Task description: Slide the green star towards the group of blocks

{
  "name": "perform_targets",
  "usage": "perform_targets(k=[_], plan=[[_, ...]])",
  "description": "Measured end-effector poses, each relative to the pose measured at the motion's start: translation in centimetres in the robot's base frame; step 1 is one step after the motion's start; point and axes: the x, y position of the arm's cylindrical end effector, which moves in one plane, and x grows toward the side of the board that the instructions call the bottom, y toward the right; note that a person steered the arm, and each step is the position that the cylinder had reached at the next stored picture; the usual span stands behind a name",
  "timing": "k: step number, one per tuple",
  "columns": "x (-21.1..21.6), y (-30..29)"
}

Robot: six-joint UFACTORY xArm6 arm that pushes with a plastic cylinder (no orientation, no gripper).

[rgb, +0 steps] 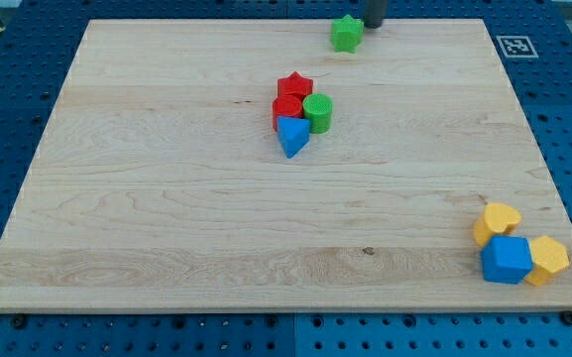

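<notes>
My tip sits just beside the small green plastic star, at its two o'clock; the hand has no jaws, and the red-green-blue block group lies toward seven o'clock on the wooden tabletop.

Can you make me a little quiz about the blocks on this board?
1. True or false: my tip is at the view's upper right of the green star.
2. Which block touches the green cylinder? A) red star B) blue cube C) yellow heart
3. Fill in: the blue triangle sits at the group's ____ end in the view.

Key: 1 true; 2 A; 3 bottom.
</notes>
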Motion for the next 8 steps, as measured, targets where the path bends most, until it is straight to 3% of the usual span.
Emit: perform_targets(k=[3,8], plan=[[2.1,-2.5],[10.5,-6.3]])
